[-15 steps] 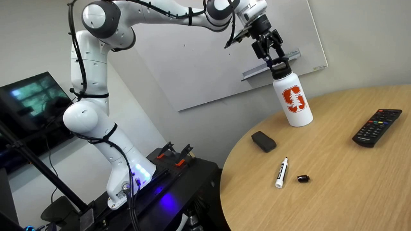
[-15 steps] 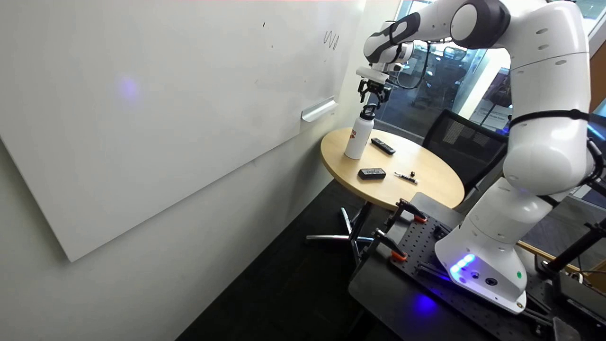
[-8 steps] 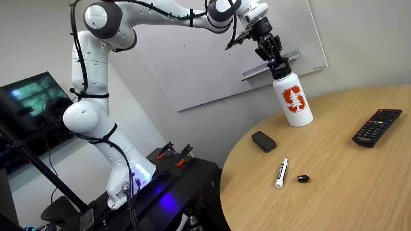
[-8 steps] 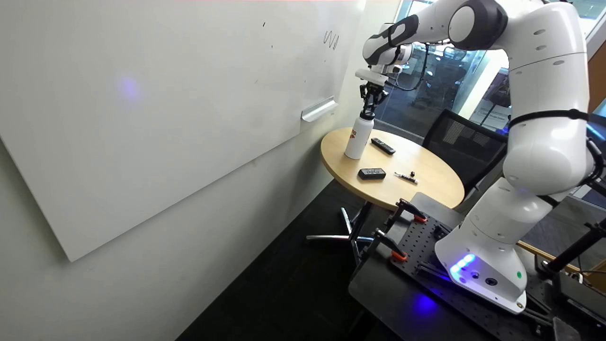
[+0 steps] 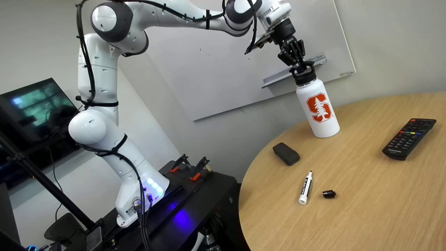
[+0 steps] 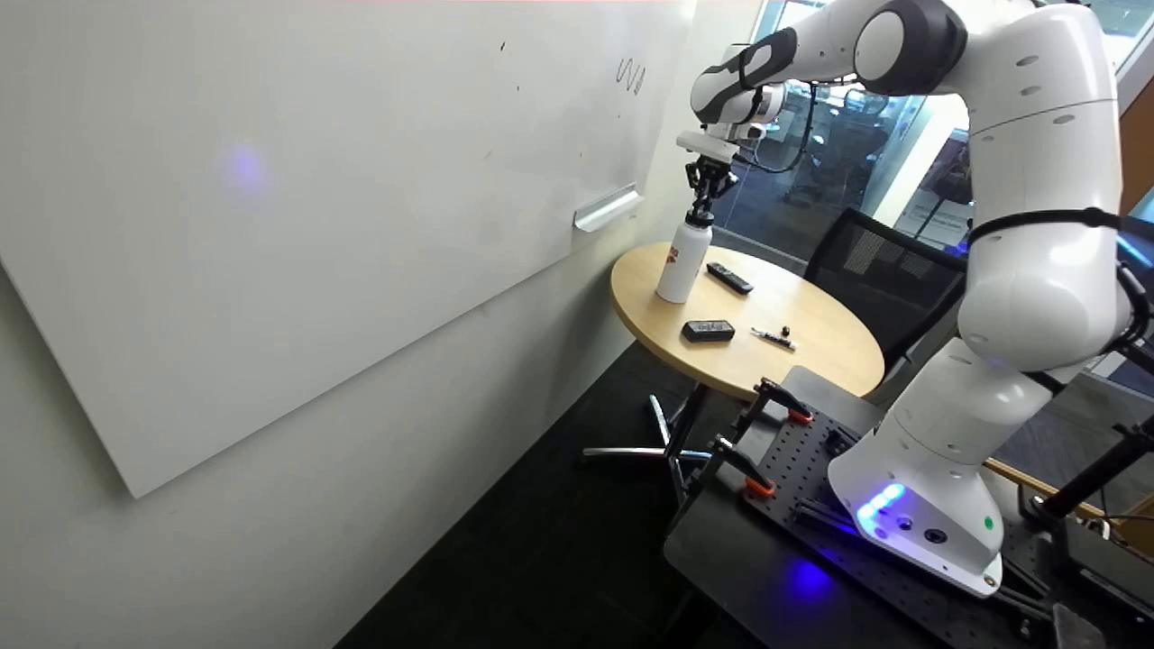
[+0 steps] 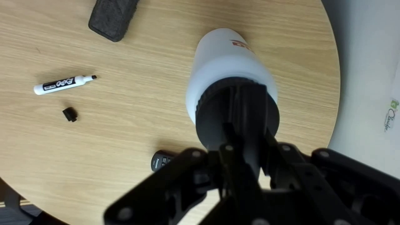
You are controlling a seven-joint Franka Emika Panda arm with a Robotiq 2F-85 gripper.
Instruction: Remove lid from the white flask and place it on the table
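Note:
The white flask [image 5: 317, 108], with its red logo, stands upright on the round wooden table [image 5: 369, 202] near the wall. On its neck sits the black lid [image 5: 305, 79], which has a raised loop handle. From above, my gripper [image 5: 299, 67] reaches down to that loop. Seen in the wrist view, the fingers of the gripper [image 7: 250, 132] are closed in on both sides of the handle of the lid [image 7: 210, 115], the flask [image 7: 215, 61] showing beneath. The handle partly hides where the pads touch. An exterior view also has the gripper [image 6: 703, 200] directly over the flask [image 6: 683, 263].
A flat black block [image 5: 286, 153], an open marker [image 5: 305, 188] and its small black cap [image 5: 329, 194] lie in front of the flask. Beyond it rests a remote control [image 5: 409, 138]. The whiteboard's tray [image 5: 278, 76] juts from the wall behind the gripper; a chair [image 6: 888, 279] borders the table.
The fingers have gone from open to closed around the lid's handle. The gripper has come slightly lower. Flask and table items stay where they were.

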